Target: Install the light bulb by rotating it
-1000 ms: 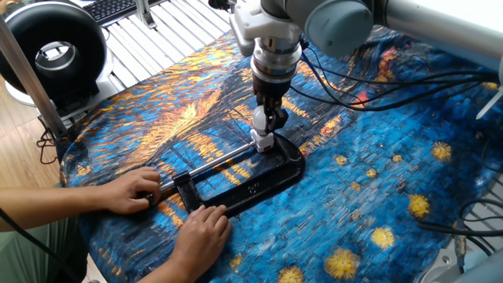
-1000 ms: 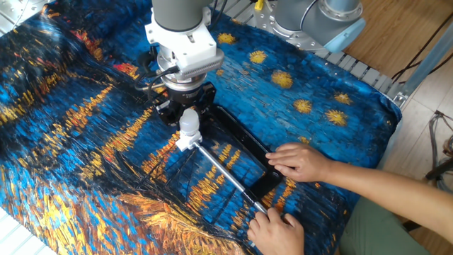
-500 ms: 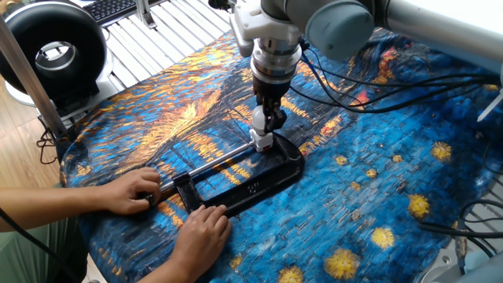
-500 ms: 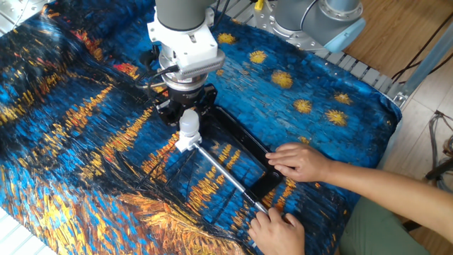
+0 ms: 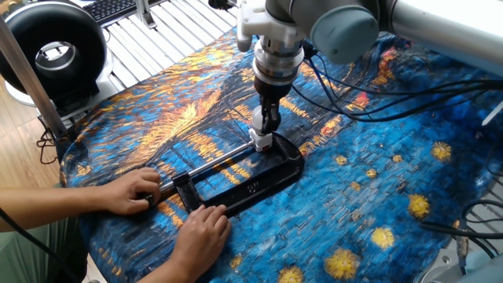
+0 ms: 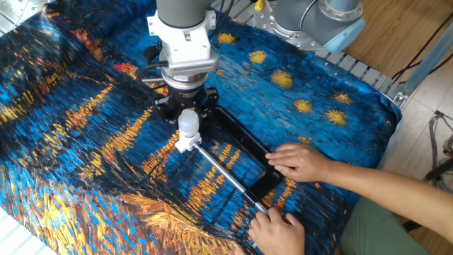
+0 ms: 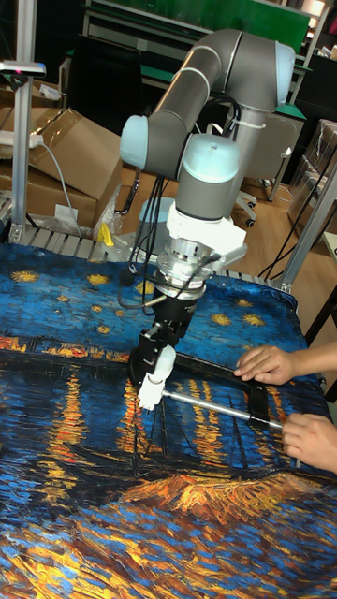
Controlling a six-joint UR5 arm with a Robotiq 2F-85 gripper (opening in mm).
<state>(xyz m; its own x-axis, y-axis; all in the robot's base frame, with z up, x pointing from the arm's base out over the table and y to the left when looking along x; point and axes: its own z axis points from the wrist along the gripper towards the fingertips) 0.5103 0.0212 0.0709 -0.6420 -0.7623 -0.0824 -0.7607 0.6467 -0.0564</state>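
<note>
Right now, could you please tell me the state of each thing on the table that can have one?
Light bulb: upright, seated on the socket.
Socket: held at the clamp's end, under the bulb.
Claw: around the bulb; whether it grips is unclear.
Clamp: flat on the cloth.
Person's hands: both pressing on the clamp, steadying it.

The small white light bulb [image 6: 188,122] stands upright, dome up.
</note>
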